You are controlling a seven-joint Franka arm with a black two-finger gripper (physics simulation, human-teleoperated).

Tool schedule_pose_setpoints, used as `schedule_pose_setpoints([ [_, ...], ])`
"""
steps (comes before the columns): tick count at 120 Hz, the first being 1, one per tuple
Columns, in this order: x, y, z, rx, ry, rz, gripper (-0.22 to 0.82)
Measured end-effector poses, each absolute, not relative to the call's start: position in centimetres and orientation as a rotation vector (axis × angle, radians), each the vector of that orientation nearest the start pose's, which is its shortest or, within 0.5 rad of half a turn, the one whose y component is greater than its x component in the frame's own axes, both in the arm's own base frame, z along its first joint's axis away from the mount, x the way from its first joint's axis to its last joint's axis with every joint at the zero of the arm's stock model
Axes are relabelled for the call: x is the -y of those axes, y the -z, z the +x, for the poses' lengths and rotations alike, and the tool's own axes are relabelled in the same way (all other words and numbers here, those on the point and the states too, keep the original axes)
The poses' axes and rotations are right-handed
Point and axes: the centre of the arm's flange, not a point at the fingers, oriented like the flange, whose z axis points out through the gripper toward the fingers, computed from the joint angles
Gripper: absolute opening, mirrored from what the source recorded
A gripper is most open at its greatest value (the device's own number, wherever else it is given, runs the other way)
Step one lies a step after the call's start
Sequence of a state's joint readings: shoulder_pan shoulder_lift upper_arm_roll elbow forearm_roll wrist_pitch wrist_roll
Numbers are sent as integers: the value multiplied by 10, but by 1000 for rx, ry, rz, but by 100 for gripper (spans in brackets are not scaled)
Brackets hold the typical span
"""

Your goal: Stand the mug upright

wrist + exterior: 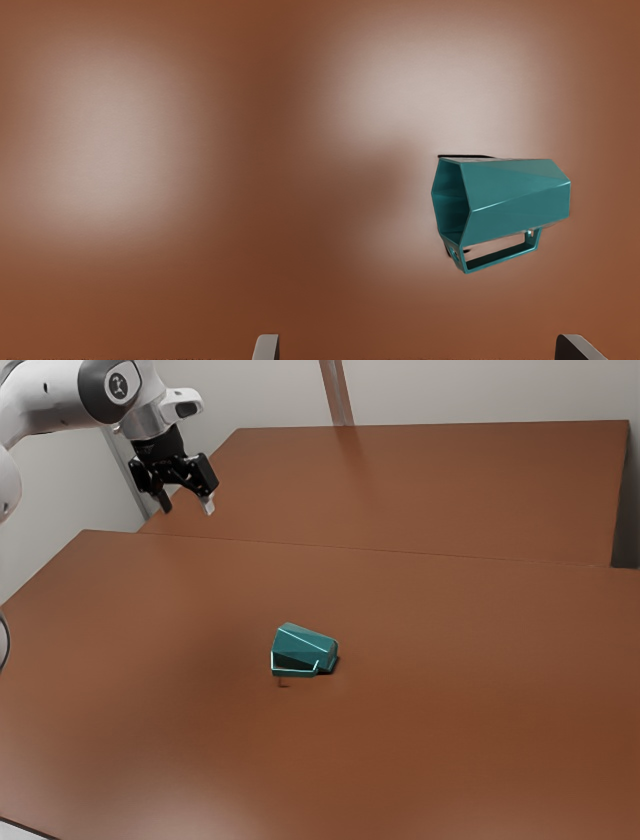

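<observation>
The teal mug (305, 647) lies on its side near the middle of the table (450, 720), its handle (502, 258) sticking out from its side and its mouth uncovered. Up and well apart from it, toward the exterior view's far left, the gripper (188, 508) hangs with its two fingers spread wide, nothing between them. On the far side stands a pale wall (480, 390).

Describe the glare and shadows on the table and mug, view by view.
Wrist view: two broad pale patches of glare on the table, a darker band between them, the mug over one patch's edge, its inside shaded. Exterior view: faint sheen toward the bottom left, dark shadow beneath the mug.
</observation>
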State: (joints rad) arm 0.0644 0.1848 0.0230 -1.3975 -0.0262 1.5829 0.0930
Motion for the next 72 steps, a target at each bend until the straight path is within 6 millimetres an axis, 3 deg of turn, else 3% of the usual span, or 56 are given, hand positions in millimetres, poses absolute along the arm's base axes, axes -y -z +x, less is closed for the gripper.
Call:
schedule_pose_setpoints([
  [52,-50,-596,611,-3,-18,-3191,60],
  [60,-61,-588,611,39,-37,-3252,60],
  [72,-86,-557,605,137,-106,-3400,60],
])
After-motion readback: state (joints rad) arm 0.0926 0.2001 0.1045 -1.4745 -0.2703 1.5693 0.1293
